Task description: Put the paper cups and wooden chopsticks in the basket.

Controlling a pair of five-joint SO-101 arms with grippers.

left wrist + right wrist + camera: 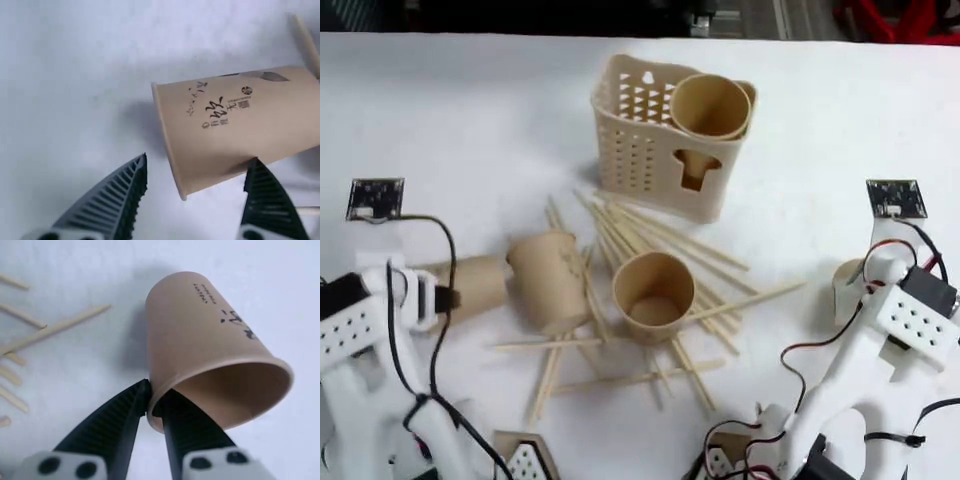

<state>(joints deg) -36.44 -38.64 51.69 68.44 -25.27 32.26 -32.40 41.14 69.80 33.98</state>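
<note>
The right gripper (150, 395) is clamped on the rim of a paper cup (200, 335), one finger inside the mouth and one outside. That hold looks thin, so the lift should be slow and steady, carrying the cup over the scattered chopsticks (665, 245) to the basket (640, 160) just beyond them. The right arm sits low, wrist tipped down over its cup. The left gripper (198, 161) is spread wide, straddling a second cup (235, 120) lying on its side, not closed on it.

At least five paper cups (653, 295): one in the basket (640, 150), four on the tabletop (470, 130). One basket. Wooden chopsticks (650, 235): tangled pile, well over ten, exact count unclear.
</note>
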